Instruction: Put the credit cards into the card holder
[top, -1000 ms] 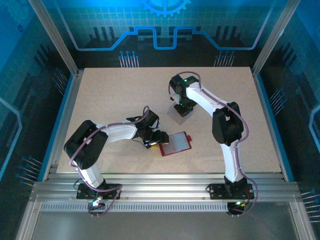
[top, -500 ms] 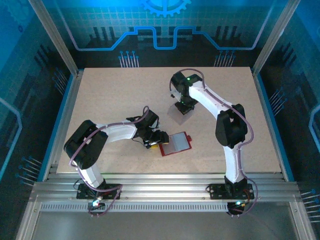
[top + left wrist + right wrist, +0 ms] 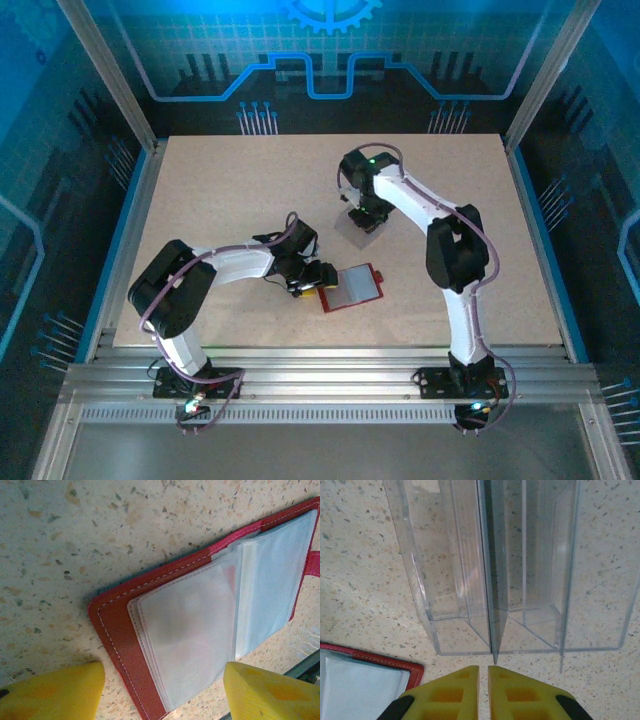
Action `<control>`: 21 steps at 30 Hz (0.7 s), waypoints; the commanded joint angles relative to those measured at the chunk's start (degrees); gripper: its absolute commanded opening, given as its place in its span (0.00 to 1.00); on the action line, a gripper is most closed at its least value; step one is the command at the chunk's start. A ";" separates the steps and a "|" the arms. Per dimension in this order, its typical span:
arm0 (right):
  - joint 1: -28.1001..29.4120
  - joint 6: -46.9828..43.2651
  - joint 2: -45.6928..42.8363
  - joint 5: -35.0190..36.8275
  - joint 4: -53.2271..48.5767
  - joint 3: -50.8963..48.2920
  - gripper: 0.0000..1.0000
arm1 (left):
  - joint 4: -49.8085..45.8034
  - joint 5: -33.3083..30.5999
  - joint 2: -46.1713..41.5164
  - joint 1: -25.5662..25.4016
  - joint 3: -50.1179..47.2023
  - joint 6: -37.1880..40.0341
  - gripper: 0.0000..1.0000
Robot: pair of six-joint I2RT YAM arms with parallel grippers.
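Over the card holder, left tool agape

The card holder lies on the table, near the middle of its near edge; the clear box sits behind it, toward the centre, close but apart.

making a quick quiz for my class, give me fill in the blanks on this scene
1. The wallet lies ___, its inside facing up.
2. Its cover is ___.
3. The right hand is at a ___ plastic box.

Missing words: open; red; clear
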 commanded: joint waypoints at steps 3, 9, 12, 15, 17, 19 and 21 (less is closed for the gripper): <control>-0.61 -0.99 1.43 -1.12 -1.57 0.77 0.14 | -0.11 0.12 1.99 0.59 0.78 0.57 0.67; -0.65 -1.11 2.08 -0.84 -1.59 0.80 0.12 | -0.05 0.11 1.98 0.77 0.65 0.48 0.67; -0.80 -1.11 2.26 -0.77 -1.62 1.10 0.10 | -0.07 0.12 1.98 0.89 0.51 0.40 0.67; -0.91 -1.13 2.33 -0.86 -1.65 1.08 0.09 | -0.02 0.06 1.88 0.89 0.39 0.39 0.67; -0.94 -1.11 2.43 -0.86 -1.66 1.14 0.07 | 0.03 0.08 1.95 0.90 0.34 0.39 0.67; -0.96 -1.04 2.53 -0.86 -1.59 1.14 0.05 | 0.10 0.12 1.88 0.88 0.34 0.30 0.67; -0.95 -1.06 2.53 -0.86 -1.42 1.14 0.04 | 0.05 0.12 1.89 0.90 0.34 0.30 0.67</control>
